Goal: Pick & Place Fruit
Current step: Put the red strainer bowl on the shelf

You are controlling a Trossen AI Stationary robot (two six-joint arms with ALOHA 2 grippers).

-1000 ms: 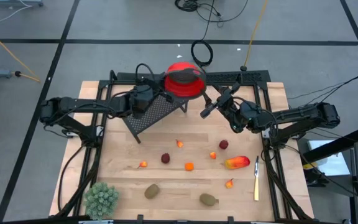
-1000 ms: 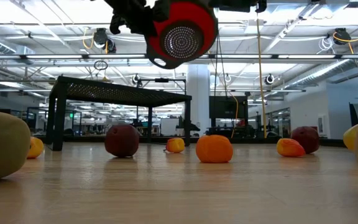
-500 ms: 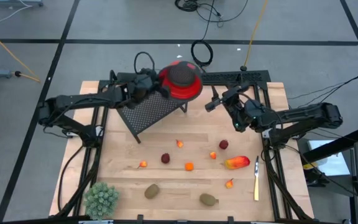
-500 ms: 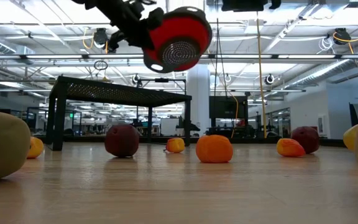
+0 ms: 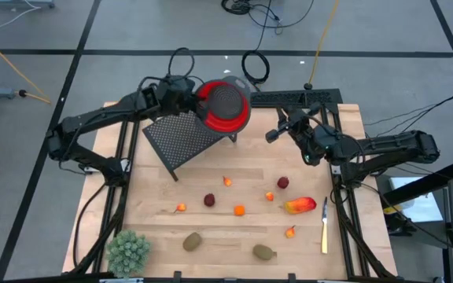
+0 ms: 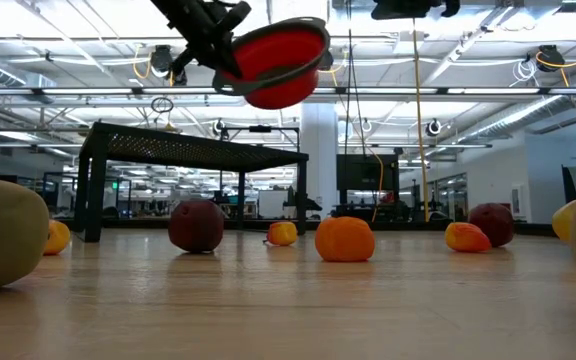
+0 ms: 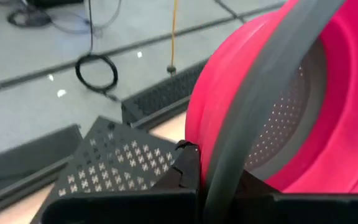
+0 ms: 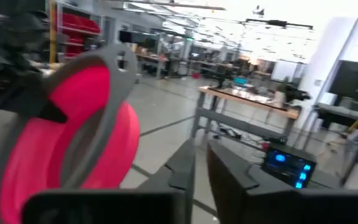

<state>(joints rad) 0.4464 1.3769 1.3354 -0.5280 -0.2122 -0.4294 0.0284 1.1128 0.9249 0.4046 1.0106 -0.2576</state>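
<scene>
Fruit [image 5: 239, 210] — small, light, rigid toy pieces scattered toward the table's six o'clock; round ones likely roll, so grip across the middle. High view: left gripper [image 5: 189, 97], clamped on the red colander [image 5: 225, 105], at eleven o'clock; right gripper [image 5: 276, 134], fingers together and empty, at one. Low view: colander hangs tilted above the fruit.

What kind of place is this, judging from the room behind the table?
Probably a robotics lab or workshop in a large open hall. The low view shows workbenches beyond the table and ceiling pipes; the high view shows cables on a grey floor.
</scene>
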